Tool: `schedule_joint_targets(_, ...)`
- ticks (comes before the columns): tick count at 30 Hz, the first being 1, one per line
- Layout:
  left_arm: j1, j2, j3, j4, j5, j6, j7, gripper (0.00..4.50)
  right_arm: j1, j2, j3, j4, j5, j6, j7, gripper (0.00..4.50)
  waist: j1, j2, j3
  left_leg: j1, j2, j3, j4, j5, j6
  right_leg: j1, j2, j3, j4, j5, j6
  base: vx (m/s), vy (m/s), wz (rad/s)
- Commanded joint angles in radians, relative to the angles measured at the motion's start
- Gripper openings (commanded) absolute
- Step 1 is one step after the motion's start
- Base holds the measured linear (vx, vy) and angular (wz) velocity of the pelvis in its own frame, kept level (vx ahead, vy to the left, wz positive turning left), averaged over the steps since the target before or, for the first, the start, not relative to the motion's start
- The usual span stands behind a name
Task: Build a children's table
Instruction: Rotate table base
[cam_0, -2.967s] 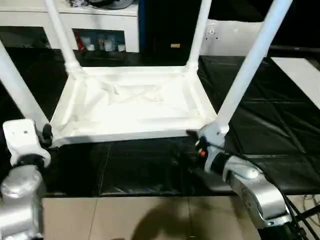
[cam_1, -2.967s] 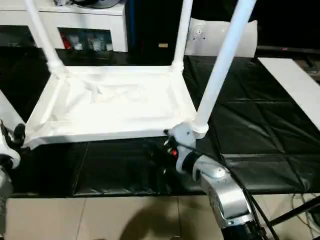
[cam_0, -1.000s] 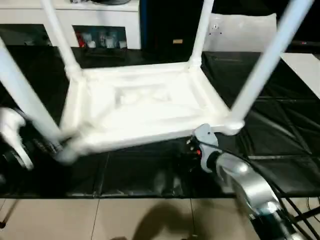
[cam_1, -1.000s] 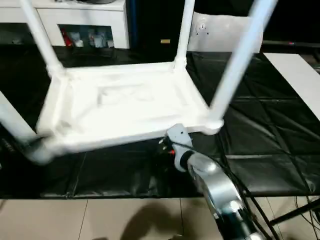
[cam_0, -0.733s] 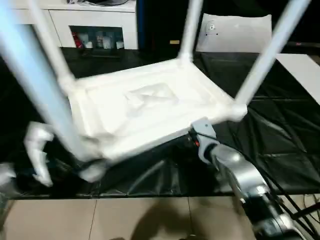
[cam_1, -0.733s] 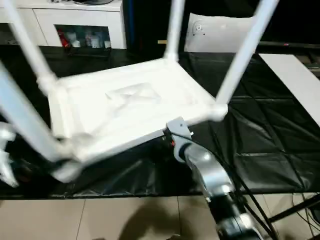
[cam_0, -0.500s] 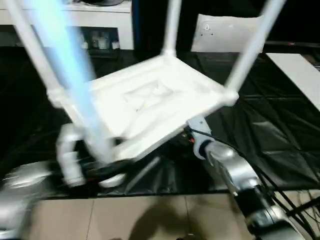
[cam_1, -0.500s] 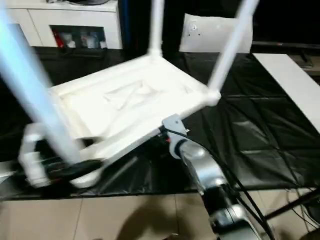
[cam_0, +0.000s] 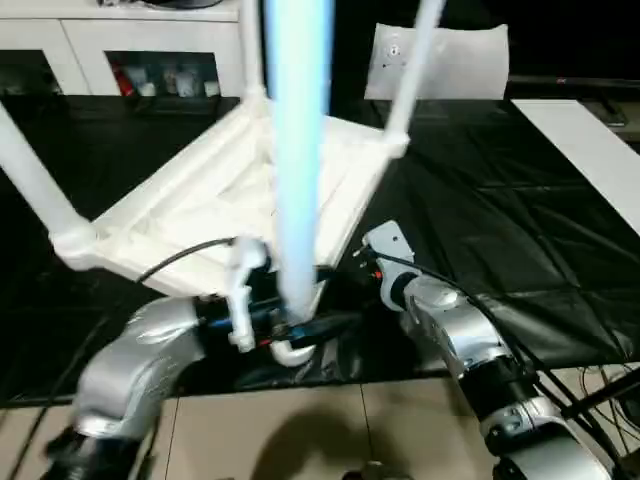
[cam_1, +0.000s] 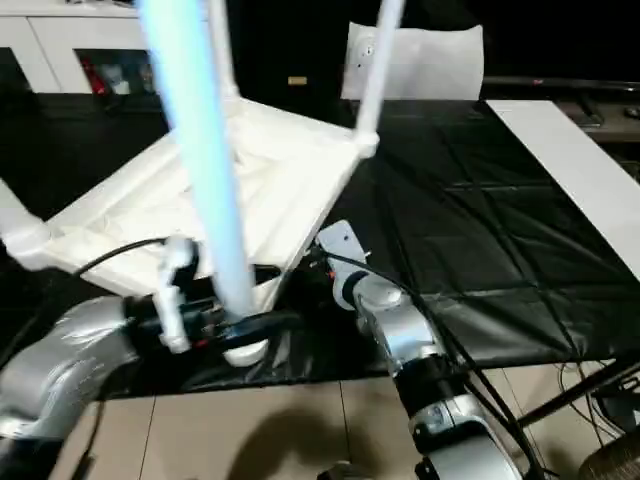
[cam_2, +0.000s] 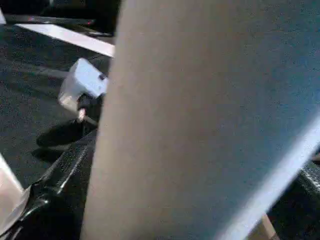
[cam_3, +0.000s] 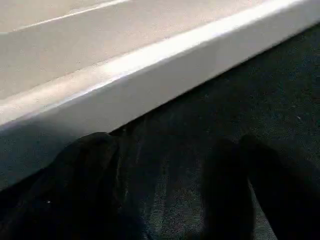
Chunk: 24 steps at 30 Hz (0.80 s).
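Left eye view has the children's table (cam_0: 190, 205) upside down on the black-covered tabletop (cam_0: 520, 200), left of centre in the frame, one corner turned toward the camera and its legs pointing up. The near leg (cam_0: 298, 150) rises through the middle of the frame to the top edge. At its base, bottom centre, the left pincer (cam_1: 250, 325) is clamped on that leg, one black finger crossing in front of it. The right pincer (cam_3: 170, 150) sits just right of centre, at the table's lower edge; its two fingers (cam_3: 85, 185) stand apart with only dark cloth between them. A flat white sheet (cam_0: 445, 65) stands at the upper right.
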Motion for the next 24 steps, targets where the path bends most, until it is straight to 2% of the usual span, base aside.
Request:
schedule_joint_targets(1,-0.030,-0.040,-0.071,-0.002,0.016,-0.031,-0.006,4.46,-0.029,0.046,0.027,-0.001,0.021,-0.035,0.055,4.50,0.008,0.010,-0.060,-0.020,0.034,0.002,-0.075,0.002,0.025,0.072,-0.072,0.056,-0.068,0.000,-0.254,0.000,0.000,0.00)
schedule_joint_targets(3,-0.051,-0.072,-0.081,0.034,0.037,-0.052,0.003,4.46,-0.031,0.051,0.021,0.004,0.030,-0.044,0.072,4.50,0.008,0.008,-0.062,-0.020,0.034,0.002,-0.073,0.011,0.034,0.072,-0.072,0.056,-0.067,0.025,-0.257,0.000,0.000,0.00)
schedule_joint_targets(6,-0.085,-0.118,-0.098,0.083,0.069,-0.099,0.030,4.46,-0.037,0.060,0.012,0.016,0.036,-0.052,0.071,4.50,0.008,0.014,-0.063,-0.023,0.034,0.001,-0.071,0.029,0.042,0.075,-0.073,0.056,-0.063,0.061,-0.266,0.000,0.000,0.00)
schedule_joint_targets(7,-0.102,-0.141,-0.103,0.108,0.081,-0.119,0.047,4.46,-0.041,0.063,0.008,0.024,0.031,-0.060,0.068,4.50,0.008,0.011,-0.064,-0.020,0.034,0.002,-0.070,0.028,0.046,0.074,-0.072,0.056,-0.065,0.067,-0.270,0.000,0.000,0.00)
schedule_joint_targets(8,-0.110,-0.150,-0.105,0.120,0.086,-0.127,0.053,4.46,-0.042,0.064,0.005,0.028,0.030,-0.064,0.065,4.50,0.009,0.013,-0.066,-0.019,0.034,0.001,-0.070,0.034,0.050,0.073,-0.072,0.055,-0.065,0.075,-0.275,0.000,0.000,0.00)
schedule_joint_targets(9,-0.126,-0.165,-0.111,0.147,0.106,-0.152,0.066,4.46,-0.046,0.065,-0.003,0.039,0.026,-0.072,0.052,4.50,0.008,0.013,-0.067,-0.024,0.034,-0.001,-0.070,0.041,0.053,0.079,-0.073,0.055,-0.063,0.088,-0.279,0.000,0.000,0.00)
schedule_joint_targets(11,-0.134,-0.172,-0.107,0.162,0.120,-0.170,0.083,4.46,-0.047,0.061,-0.008,0.046,0.023,-0.078,0.042,4.50,0.008,0.012,-0.067,-0.023,0.034,-0.001,-0.069,0.043,0.060,0.078,-0.074,0.054,-0.063,0.098,-0.282,0.000,0.000,0.00)
schedule_joint_targets(14,-0.146,-0.169,-0.087,0.197,0.165,-0.213,0.111,4.46,-0.043,0.041,-0.045,0.057,0.015,-0.092,0.007,4.50,0.008,0.013,-0.068,-0.022,0.036,-0.001,-0.068,0.040,0.067,0.076,-0.075,0.054,-0.063,0.099,-0.289,0.000,0.000,0.00)
schedule_joint_targets(16,-0.144,-0.140,-0.070,0.208,0.187,-0.229,0.115,4.46,-0.022,0.009,-0.082,0.034,0.025,-0.109,0.010,4.50,0.008,0.012,-0.067,-0.021,0.037,0.000,-0.069,0.033,0.071,0.076,-0.074,0.053,-0.063,0.090,-0.289,0.000,0.000,0.00)
schedule_joint_targets(17,-0.140,-0.129,-0.069,0.206,0.190,-0.228,0.111,4.46,-0.015,-0.001,-0.086,0.024,0.025,-0.113,0.013,4.50,0.009,0.017,-0.067,-0.020,0.038,0.000,-0.069,0.029,0.068,0.075,-0.074,0.053,-0.062,0.089,-0.288,0.000,0.000,0.00)
schedule_joint_targets(18,-0.116,-0.055,-0.072,0.192,0.212,-0.226,0.072,4.46,0.035,-0.055,-0.103,-0.057,0.044,-0.103,0.067,4.50,0.016,0.021,-0.066,-0.018,0.038,-0.001,-0.068,0.029,0.070,0.076,-0.073,0.053,-0.062,0.099,-0.282,0.000,0.000,0.00)
schedule_joint_targets(20,-0.105,-0.025,-0.077,0.190,0.223,-0.236,0.052,4.46,0.057,-0.071,-0.108,-0.096,0.061,-0.085,0.101,4.50,0.019,0.017,-0.067,-0.019,0.037,-0.002,-0.068,0.038,0.077,0.078,-0.070,0.053,-0.059,0.121,-0.270,0.000,0.000,0.00)
schedule_joint_targets(23,-0.081,0.040,-0.075,0.187,0.225,-0.244,-0.007,4.46,0.107,-0.101,-0.122,-0.178,0.079,-0.075,0.124,4.50,0.023,0.026,-0.066,-0.016,0.035,0.000,-0.069,0.038,0.077,0.073,-0.070,0.053,-0.060,0.105,-0.272,0.000,0.000,0.00)
schedule_joint_targets(24,-0.076,0.059,-0.074,0.188,0.227,-0.244,-0.025,4.19,0.123,-0.111,-0.122,-0.201,0.081,-0.077,0.136,4.50,0.025,0.026,-0.066,-0.015,0.038,0.000,-0.070,0.035,0.074,0.072,-0.070,0.052,-0.060,0.097,-0.271,0.000,0.000,0.00)
